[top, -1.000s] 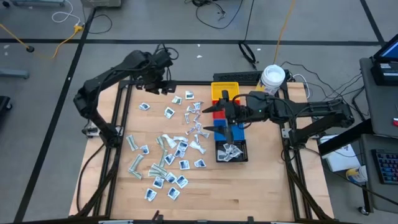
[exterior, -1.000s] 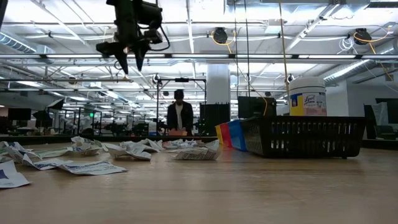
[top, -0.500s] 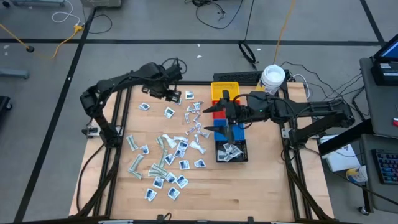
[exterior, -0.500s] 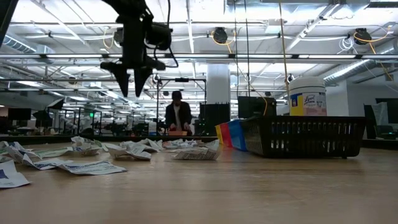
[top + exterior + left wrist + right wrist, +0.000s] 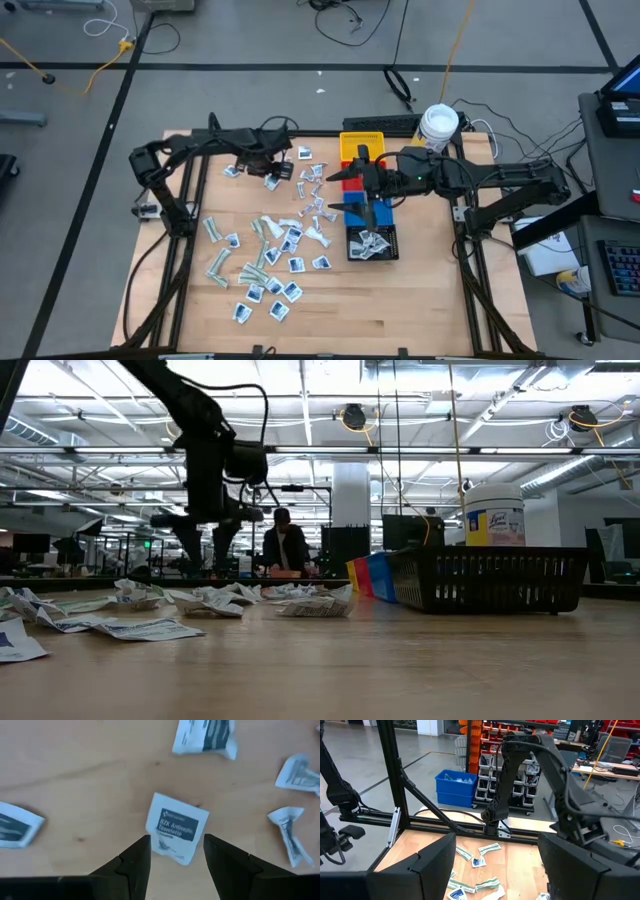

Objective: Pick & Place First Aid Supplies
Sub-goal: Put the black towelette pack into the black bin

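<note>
Many first aid supplies (image 5: 270,250), small white, blue-marked and pale green packets, lie scattered on the left half of the wooden table. My left gripper (image 5: 268,168) points straight down, open, a little above the far part of the spread (image 5: 205,560). In the left wrist view its fingers (image 5: 176,840) stand to either side of a white square towelette packet (image 5: 176,822), which lies flat on the wood. My right gripper (image 5: 362,165) is held level and open (image 5: 497,865), high over the row of bins.
Yellow (image 5: 362,147), red, blue and black bins (image 5: 372,242) stand in a row right of the packets; the black one holds a few packets. A white jar (image 5: 439,123) stands at the far right. Other packets (image 5: 205,737) lie close around the left gripper.
My left gripper has come down from high above the table to just over the packets, staying pointed down with the same finger gap. The packets have not moved.
</note>
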Controlling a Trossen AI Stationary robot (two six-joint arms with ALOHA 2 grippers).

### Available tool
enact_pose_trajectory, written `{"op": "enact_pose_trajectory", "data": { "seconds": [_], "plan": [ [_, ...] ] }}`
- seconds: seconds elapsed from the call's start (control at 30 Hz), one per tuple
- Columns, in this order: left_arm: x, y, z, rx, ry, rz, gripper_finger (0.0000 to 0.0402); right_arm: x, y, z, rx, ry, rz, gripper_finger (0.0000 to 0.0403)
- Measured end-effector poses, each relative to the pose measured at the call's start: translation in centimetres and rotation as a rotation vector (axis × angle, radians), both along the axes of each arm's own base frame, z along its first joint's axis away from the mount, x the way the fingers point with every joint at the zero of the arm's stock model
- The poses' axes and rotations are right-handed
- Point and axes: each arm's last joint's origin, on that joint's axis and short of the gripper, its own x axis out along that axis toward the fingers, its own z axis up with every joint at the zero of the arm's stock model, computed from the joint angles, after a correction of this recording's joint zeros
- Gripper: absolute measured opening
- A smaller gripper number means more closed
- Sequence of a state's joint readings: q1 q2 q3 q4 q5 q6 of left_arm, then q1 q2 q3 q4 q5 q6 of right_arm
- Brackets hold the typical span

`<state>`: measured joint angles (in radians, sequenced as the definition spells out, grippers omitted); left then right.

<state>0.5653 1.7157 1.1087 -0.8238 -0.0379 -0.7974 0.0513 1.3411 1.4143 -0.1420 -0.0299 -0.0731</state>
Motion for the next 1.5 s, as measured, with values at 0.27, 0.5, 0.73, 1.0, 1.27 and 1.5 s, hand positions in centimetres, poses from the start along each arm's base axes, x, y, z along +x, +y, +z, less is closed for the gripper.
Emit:
{"op": "enact_pose_trajectory", "data": {
  "seconds": [0.27, 0.5, 0.73, 1.0, 1.27, 1.5],
  "plan": [
    [-0.3, -0.8, -1.7, 0.006, -0.002, 0.006, 0.0188, 0.0, 0.0, 0.0, 0.000, 0.000, -0.001, 0.0279],
    [-0.6, -0.9, -2.2, 0.015, 0.017, 0.009, 0.0188, 0.0, 0.0, 0.0, 0.000, -0.001, -0.002, 0.0279],
    [-0.1, -0.8, -3.9, -0.019, 0.049, -0.020, 0.0188, 0.0, 0.1, 0.0, 0.008, -0.002, 0.000, 0.0279],
    [0.0, -1.0, -4.1, -0.035, 0.055, -0.047, 0.0104, 0.0, 0.1, 0.0, 0.008, -0.002, -0.001, 0.0279],
    [-1.3, -0.9, -0.8, -0.058, -0.068, -0.083, 0.0014, 0.0, 0.1, 0.0, 0.008, -0.003, -0.002, 0.0279],
    [-3.1, -2.1, 5.4, 0.063, -0.282, -0.149, 0.0007, -0.3, 0.0, 0.4, 0.007, -0.027, -0.005, 0.0279]
  ]
}}
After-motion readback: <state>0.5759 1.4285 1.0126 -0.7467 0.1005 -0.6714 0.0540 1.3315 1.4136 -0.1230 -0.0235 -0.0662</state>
